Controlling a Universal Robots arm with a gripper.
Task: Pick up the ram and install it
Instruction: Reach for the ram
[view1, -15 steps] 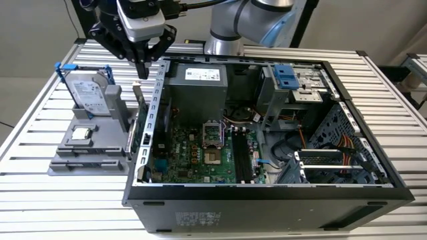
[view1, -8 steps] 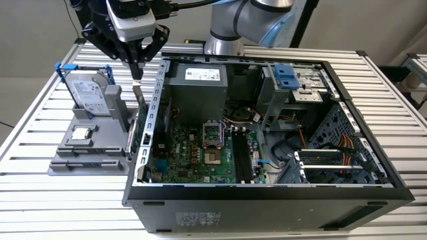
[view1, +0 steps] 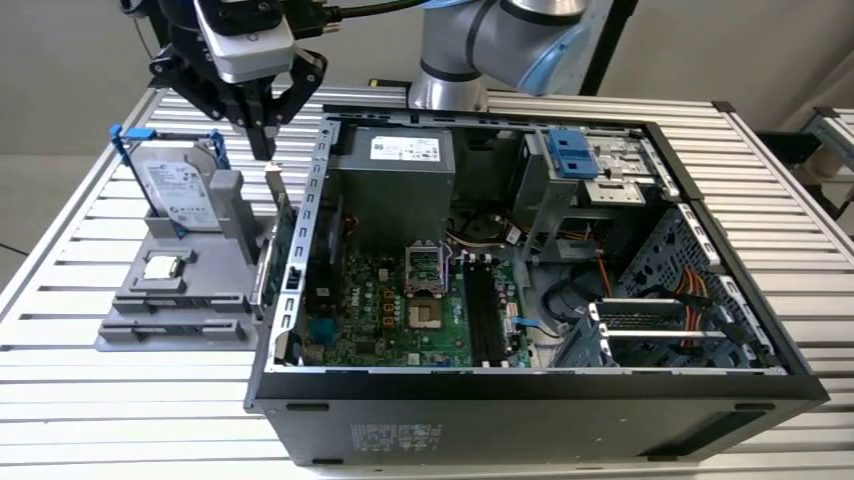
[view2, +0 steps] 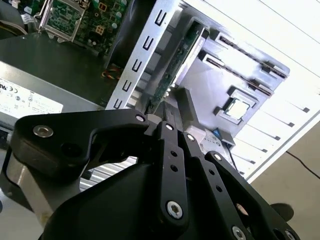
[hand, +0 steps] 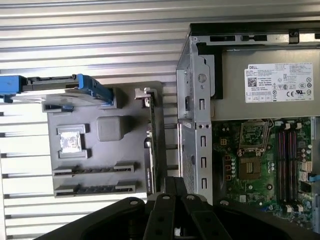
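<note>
Ram: which board here is the ram cannot be told with certainty. A slatted aluminium table (view1: 80, 400) carries an open black computer case (view1: 534, 420) lying on its side, with its green motherboard (view1: 387, 300) facing up. Just beside the case, on the exterior view's left, sits a flat grey plastic holder (hand: 107, 152). A silver hard drive in a blue frame (view1: 174, 185) stands on edge, slightly tilted, at the holder's far end. A long, thin green circuit board (view2: 175, 67) stands on its long edge along the side of the holder nearest the case. Its long axis runs parallel to the case wall, from the hard-drive end towards the holder's slotted end. A silver metal bracket (hand: 144, 95) caps the hard-drive end. The black robot gripper (view1: 268, 150) hangs well above that bracket end, pointing down, its fingers drawn together. A small square silver processor chip (view1: 163, 266) lies flat in the holder.
</note>
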